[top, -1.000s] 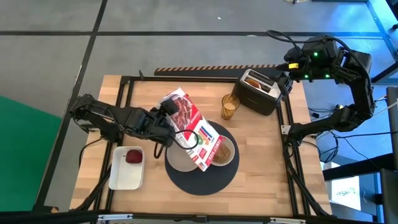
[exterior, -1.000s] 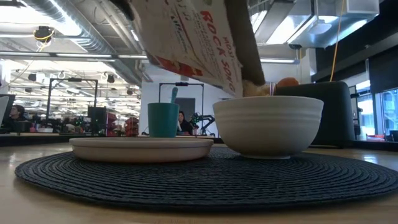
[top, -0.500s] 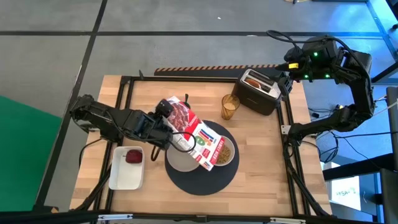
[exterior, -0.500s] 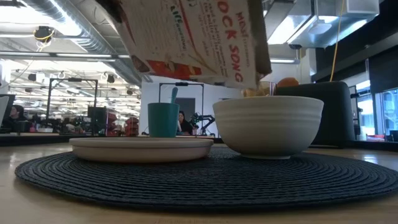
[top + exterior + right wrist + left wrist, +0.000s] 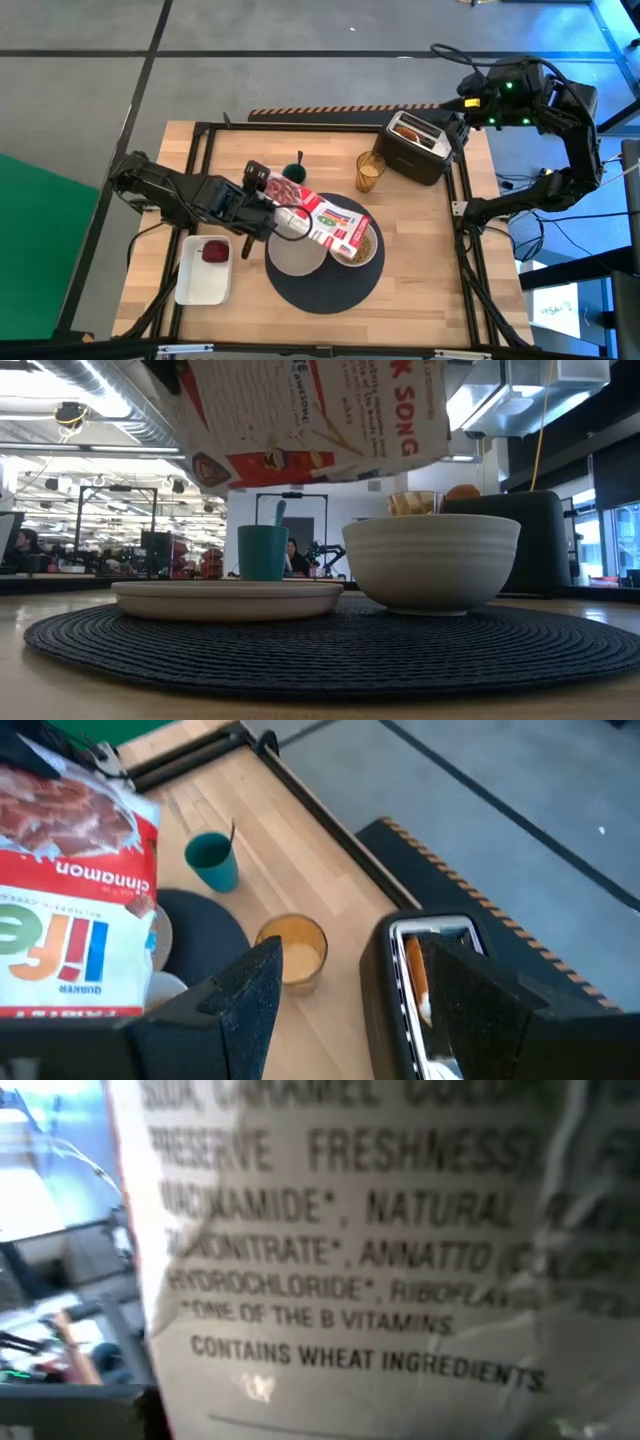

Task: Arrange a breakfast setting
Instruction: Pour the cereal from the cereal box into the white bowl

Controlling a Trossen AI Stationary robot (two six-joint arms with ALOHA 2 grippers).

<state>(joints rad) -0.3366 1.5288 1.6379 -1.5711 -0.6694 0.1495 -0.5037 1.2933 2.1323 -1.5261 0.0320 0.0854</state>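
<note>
My left gripper (image 5: 276, 216) is shut on a cereal box (image 5: 320, 215), held above the beige plate (image 5: 295, 257) and the white bowl (image 5: 369, 246) on the dark grey round mat (image 5: 325, 287). The bowl holds cereal. The box fills the left wrist view (image 5: 350, 1260) and hides the fingers there. The small green cup (image 5: 300, 170) and the amber glass (image 5: 370, 172) stand on the table behind the mat. The red fruit (image 5: 215, 250) lies in the white tray (image 5: 200, 285). A toasted round (image 5: 410, 128) sticks up in the black toaster (image 5: 420, 150). My right gripper (image 5: 355, 960) is open and empty, raised above the toaster. My left gripper holds the cereal box by its side (image 5: 287, 219), nearer the box's left end than its bowl end. It comes slanting down from the table's left. The box is lifted clear, lying slanted above the plate, its right end (image 5: 420, 420) over the bowl. The box hides the fingers.
The black frame rails (image 5: 462, 200) run along the table's edges. The toaster stands at the far right corner. Bare wood lies at the near side of the table in front of the mat (image 5: 330, 650).
My left gripper has turned the cereal box and drawn it slightly toward the table's left. The box's lower end, which dipped toward the bowl, has risen clear of the rim and the box lies flatter. The green cup, hidden under the box before, shows from above.
</note>
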